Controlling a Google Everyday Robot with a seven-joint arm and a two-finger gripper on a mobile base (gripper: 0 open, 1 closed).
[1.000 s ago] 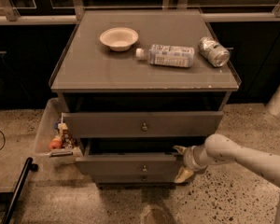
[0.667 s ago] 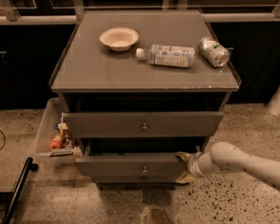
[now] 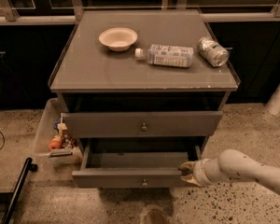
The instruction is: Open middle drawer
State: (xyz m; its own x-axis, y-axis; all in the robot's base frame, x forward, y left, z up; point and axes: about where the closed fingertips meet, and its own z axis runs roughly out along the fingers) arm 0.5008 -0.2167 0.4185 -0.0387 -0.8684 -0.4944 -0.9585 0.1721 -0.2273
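Careful: hauling from the far right end could skew the middle drawer [image 3: 130, 177], partly out at the foot of the cabinet [image 3: 91, 71], and jam it. Your gripper [image 3: 187, 172] sits at that right corner, clamped or loose you cannot tell, and the arm [image 3: 252, 169] reaches in low from the right, nearly level.

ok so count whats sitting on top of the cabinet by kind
bowl: 1
plastic bottle: 1
can: 1
total: 3
The gripper is lower down, at the right end of the pulled-out middle drawer, so it isn't counted.
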